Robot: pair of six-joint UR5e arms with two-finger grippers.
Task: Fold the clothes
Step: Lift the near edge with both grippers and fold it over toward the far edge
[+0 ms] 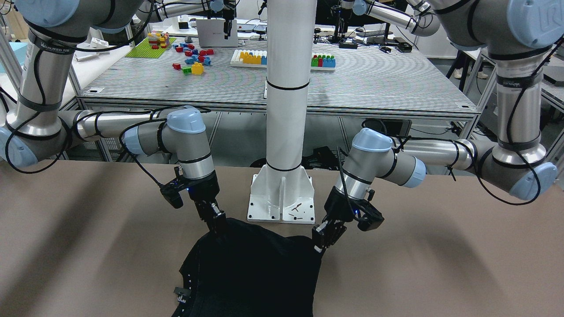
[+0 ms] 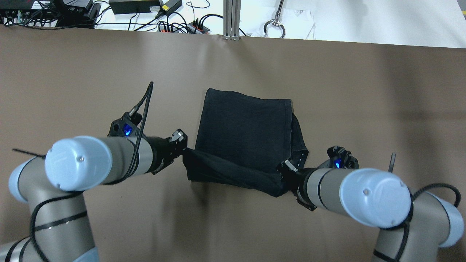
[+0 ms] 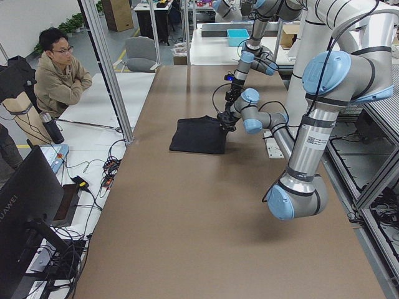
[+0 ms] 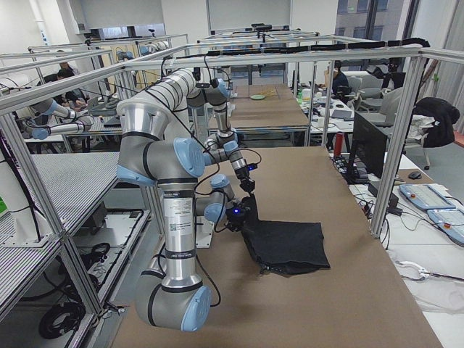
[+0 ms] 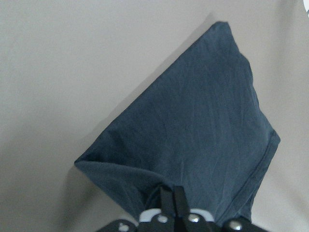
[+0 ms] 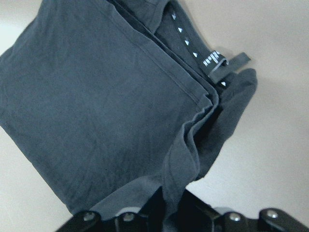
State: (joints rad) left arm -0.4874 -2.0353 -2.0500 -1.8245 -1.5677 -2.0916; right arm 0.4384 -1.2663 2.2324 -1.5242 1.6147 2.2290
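Left gripper (image 2: 182, 145): fingers pinched together on the near left corner of the folded black cloth garment (image 2: 243, 127).
Right gripper (image 2: 285, 170): fingers clamped on the near right corner, beside the layered hems.
Garment: roughly square and lying mid-table on the brown tabletop (image 2: 91, 72) between the two grippers. The far edge lies flat, and the near edge is stretched taut and raised well off the table between them. A black label tab with white print (image 6: 227, 65) sticks out at its right side.
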